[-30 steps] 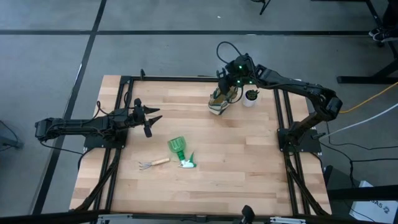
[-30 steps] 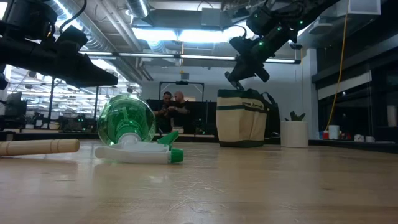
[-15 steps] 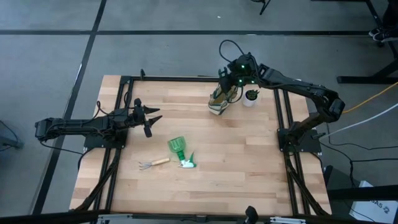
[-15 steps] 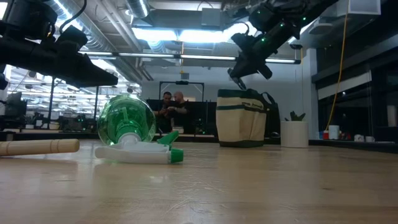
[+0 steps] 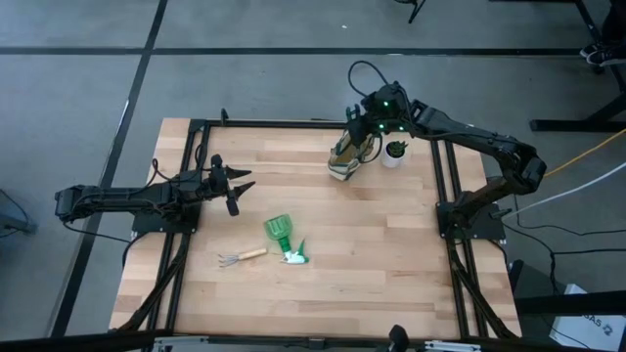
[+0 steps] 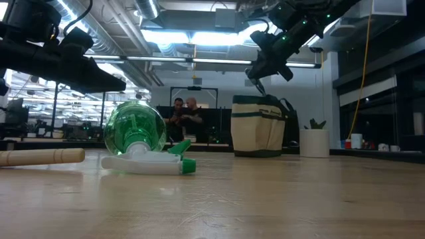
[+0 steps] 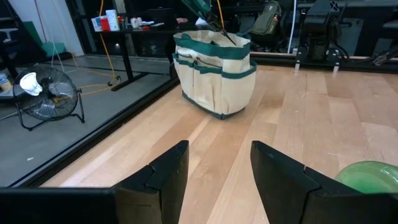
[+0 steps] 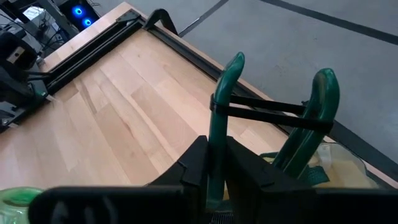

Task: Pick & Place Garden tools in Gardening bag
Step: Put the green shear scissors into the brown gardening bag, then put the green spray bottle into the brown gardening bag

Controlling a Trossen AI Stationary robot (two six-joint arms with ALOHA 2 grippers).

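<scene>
My right gripper [image 5: 369, 125] hangs over the open top of the olive-and-beige gardening bag [image 5: 344, 156] at the table's far side, shut on pruning shears with green handles [image 8: 273, 118]. The bag stands upright on its pale base [image 6: 257, 126]. My left gripper [image 5: 241, 186] is open and empty above the table's left middle. The wooden-handled rake [image 5: 240, 257] and the green-and-white spray bottle [image 5: 295, 256] lie on the table near the middle. No trowel shows. My right gripper pinches one green handle of the shears [image 8: 216, 146] between its two fingers. The other handle [image 8: 314, 118] stands free beside it, joined to it by a black band. The fingers slant down from above the bag. The shears are still partly in the bag [image 7: 214, 71]; their blades are hidden.
A small white pot with a green plant [image 5: 394, 152] stands just right of the bag. Black frame rails run along the table's left, right and far edges. Bare wood lies between the loose tools and the bag. People stand far behind the table [image 6: 184, 113].
My right gripper has risen a little above the bag and drifted slightly toward the table's right edge, still shut on the shears.
</scene>
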